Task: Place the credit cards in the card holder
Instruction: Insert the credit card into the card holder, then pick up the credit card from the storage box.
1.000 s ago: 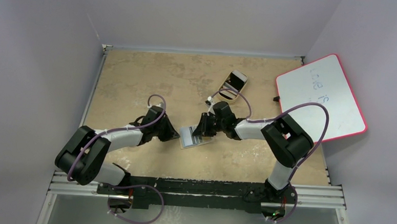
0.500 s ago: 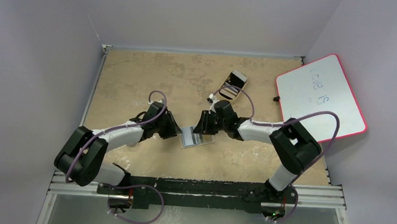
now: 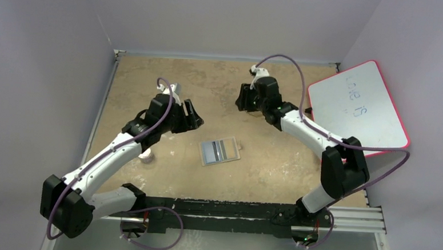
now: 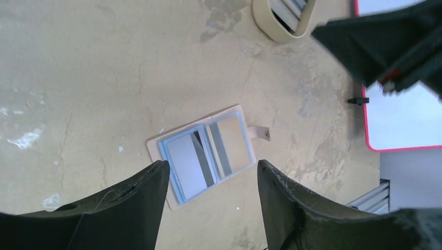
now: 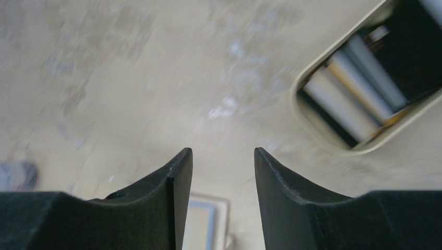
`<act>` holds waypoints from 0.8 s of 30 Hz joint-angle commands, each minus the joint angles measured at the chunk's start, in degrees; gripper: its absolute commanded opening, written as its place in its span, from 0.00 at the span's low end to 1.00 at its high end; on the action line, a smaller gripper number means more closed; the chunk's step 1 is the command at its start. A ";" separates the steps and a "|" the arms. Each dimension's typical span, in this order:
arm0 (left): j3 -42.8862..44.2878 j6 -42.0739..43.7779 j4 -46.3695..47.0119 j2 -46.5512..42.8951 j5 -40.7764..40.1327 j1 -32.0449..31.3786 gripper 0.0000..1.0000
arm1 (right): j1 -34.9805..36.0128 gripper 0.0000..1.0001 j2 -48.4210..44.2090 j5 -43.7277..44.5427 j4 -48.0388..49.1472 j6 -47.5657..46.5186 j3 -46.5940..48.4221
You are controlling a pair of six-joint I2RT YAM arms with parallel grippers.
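The card holder (image 3: 220, 152) is lying open on the bench (image 3: 153, 81), a credit card (image 4: 185, 161) filling one panel, so the left pincer (image 3: 193, 115) and right pincer (image 3: 244, 100) are hovering released and empty, the right one by the tray (image 4: 263, 25), probably for another.

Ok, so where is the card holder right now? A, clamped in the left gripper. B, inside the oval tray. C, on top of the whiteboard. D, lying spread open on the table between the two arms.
D: the card holder lies spread open on the table, apart from both the left gripper and the right gripper, which are open and hold nothing.
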 commanded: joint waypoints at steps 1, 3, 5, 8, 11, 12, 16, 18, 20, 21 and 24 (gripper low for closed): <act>4.71 8.27 -5.58 -2.80 -0.15 -0.39 0.63 | -3.38 0.50 3.39 12.53 -6.96 -11.28 10.96; 5.37 10.63 -6.54 -3.85 0.41 -0.34 0.69 | -4.87 0.51 5.82 16.04 -7.77 -14.40 14.71; 5.01 12.02 -6.93 -5.06 -0.78 -0.35 0.70 | -6.06 0.51 8.33 18.85 -6.95 -17.93 17.60; 3.37 14.51 -6.41 -6.68 -0.46 -0.34 0.70 | -8.07 0.50 12.99 22.44 -6.34 -22.64 22.35; 2.27 16.43 -6.55 -7.70 -1.07 -0.34 0.73 | -9.27 0.51 17.43 25.60 -6.61 -27.28 26.47; 1.74 16.63 -6.38 -7.98 -1.65 -0.30 0.72 | -9.50 0.52 18.95 26.60 -7.24 -28.71 27.66; 1.60 17.71 -7.40 -8.19 -2.21 -0.25 0.72 | -10.67 0.55 23.48 29.09 -8.65 -33.71 30.42; 1.58 17.80 -7.53 -8.46 -2.32 -0.25 0.72 | -10.83 0.55 24.65 29.13 -8.16 -36.22 30.48; 1.66 17.78 -7.52 -8.73 -2.37 -0.25 0.72 | -10.89 0.56 25.87 29.66 -7.63 -38.75 30.68; 1.63 17.78 -7.66 -8.96 -2.37 -0.25 0.72 | -10.92 0.56 26.48 29.67 -7.49 -39.75 30.99; 1.63 17.80 -7.59 -9.74 -1.83 -0.26 0.72 | -11.03 0.55 27.99 28.69 -7.21 -42.49 31.94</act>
